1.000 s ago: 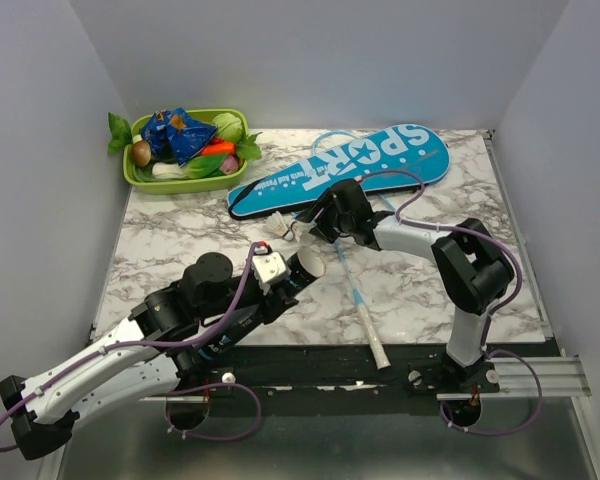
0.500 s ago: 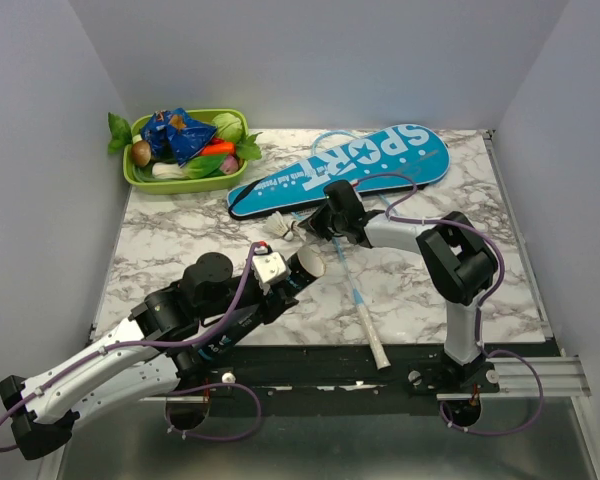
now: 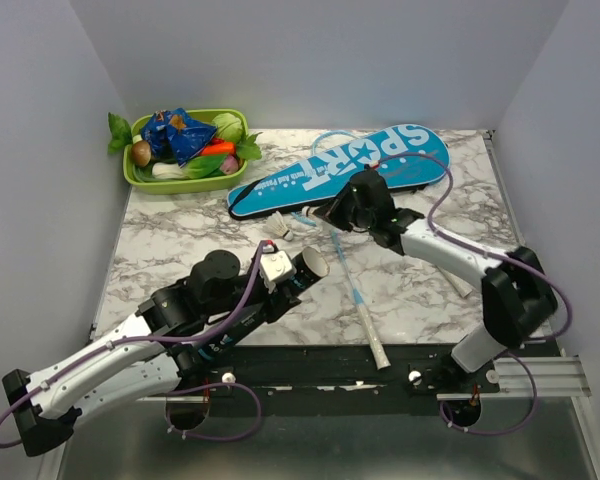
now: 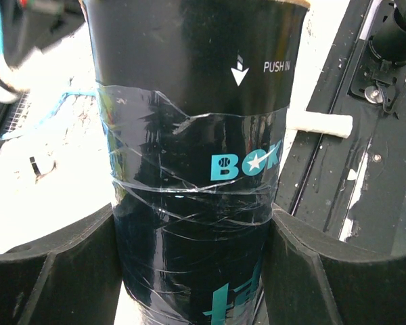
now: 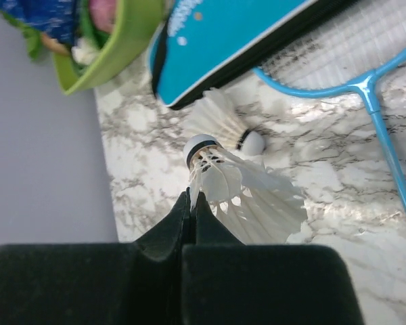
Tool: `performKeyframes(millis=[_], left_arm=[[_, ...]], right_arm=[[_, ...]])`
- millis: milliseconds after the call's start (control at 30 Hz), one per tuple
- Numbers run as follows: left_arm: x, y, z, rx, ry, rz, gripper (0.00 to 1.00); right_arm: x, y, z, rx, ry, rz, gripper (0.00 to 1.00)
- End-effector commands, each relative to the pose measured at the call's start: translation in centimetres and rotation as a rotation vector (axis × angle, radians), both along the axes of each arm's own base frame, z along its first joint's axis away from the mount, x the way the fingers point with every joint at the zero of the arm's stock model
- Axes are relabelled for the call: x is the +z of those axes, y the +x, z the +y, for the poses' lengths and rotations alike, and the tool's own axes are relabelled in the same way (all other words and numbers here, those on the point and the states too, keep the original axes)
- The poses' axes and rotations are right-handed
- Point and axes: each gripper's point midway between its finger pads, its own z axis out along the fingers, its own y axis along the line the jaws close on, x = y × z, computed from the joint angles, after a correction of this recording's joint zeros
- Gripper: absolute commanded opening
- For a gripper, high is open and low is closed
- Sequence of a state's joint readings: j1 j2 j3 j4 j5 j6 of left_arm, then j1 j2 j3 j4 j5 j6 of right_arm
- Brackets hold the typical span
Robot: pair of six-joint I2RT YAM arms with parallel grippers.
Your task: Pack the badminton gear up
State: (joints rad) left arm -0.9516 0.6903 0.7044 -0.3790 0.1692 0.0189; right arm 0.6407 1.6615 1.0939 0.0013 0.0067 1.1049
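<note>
Left gripper (image 4: 196, 267) clasps the tube (image 4: 189, 101), its base hidden; right gripper (image 5: 191, 201) pinches a shuttlecock (image 5: 220, 179).

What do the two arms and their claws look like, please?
The left arm and right arm both have white shells between bulky black joints, with a purple cable looping along each. A small white box sits at the left wrist. The left claw has thick matte-black fingers; the right claw has black fingers tapering to thin tips.
</note>
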Motion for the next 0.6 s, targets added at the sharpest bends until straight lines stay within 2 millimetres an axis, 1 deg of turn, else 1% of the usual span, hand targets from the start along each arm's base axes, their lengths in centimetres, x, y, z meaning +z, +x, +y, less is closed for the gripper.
performKeyframes(millis=[0, 33, 67, 133, 167, 200, 233, 267, 300, 333, 367, 400, 433, 467, 533, 567], left_arm=[[-0.2, -0.9, -0.9, -0.055, -0.01, 0.032, 0.0], [-0.2, -1.0, -1.0, -0.067, -0.007, 0.032, 0.0], [-0.3, -1.5, -1.3, -0.097, -0.009, 0.037, 0.0], [-0.4, -1.7, -1.6, -0.119, -0.004, 0.041, 0.0], [-0.5, -1.8, -1.7, -0.126, -0.001, 0.042, 0.0], [-0.8, -1.8, -1.8, -0.132, 0.006, 0.048, 0.0], [-0.9, -1.8, -1.9, -0.134, 0.009, 0.047, 0.0], [-1.0, -1.9, -1.9, -0.136, 0.015, 0.051, 0.0], [-1.3, -1.8, -2.0, -0.139, 0.024, 0.057, 0.0], [-1.3, -1.8, -2.1, -0.143, 0.027, 0.057, 0.0], [-1.4, -1.8, -2.2, -0.148, 0.032, 0.058, 0.0], [-1.7, -1.8, -2.4, -0.153, 0.042, 0.064, 0.0], [-1.8, -1.8, -2.4, -0.155, 0.048, 0.065, 0.0], [-2.0, -1.7, -2.4, -0.153, 0.055, 0.069, 0.0], [-2.2, -1.7, -2.5, -0.154, 0.066, 0.077, 0.0], [-2.2, -1.7, -2.5, -0.154, 0.064, 0.076, 0.0]], right_arm=[[4.4, -2.7, -3.2, 0.114, -0.177, -0.151, 0.01], [6.7, -3.5, -3.9, 0.13, -0.181, -0.202, 0.01], [7.1, -4.5, -4.6, 0.162, -0.212, -0.206, 0.01], [8.5, -5.7, -5.8, 0.221, -0.281, -0.264, 0.01], [10.3, -7.0, -6.7, 0.247, -0.295, -0.296, 0.01], [10.9, -7.6, -7.3, 0.284, -0.341, -0.329, 0.01], [11.8, -8.5, -7.4, 0.335, -0.342, -0.35, 0.01], [12.0, -10.1, -7.9, 0.391, -0.359, -0.334, 0.01], [13.6, -10.6, -8.2, 0.43, -0.383, -0.38, 0.01], [14.1, -11.4, -8.4, 0.464, -0.392, -0.388, 0.01], [13.8, -13.0, -8.8, 0.524, -0.398, -0.35, 0.01], [15.4, -13.6, -9.0, 0.557, -0.402, -0.39, 0.01], [15.7, -14.6, -9.1, 0.6, -0.4, -0.383, 0.01], [15.7, -16.3, -9.2, 0.668, -0.383, -0.353, 0.01], [16.9, -17.8, -9.5, 0.724, -0.371, -0.385, 0.01], [16.7, -19.1, -9.8, 0.771, -0.36, -0.362, 0.01]])
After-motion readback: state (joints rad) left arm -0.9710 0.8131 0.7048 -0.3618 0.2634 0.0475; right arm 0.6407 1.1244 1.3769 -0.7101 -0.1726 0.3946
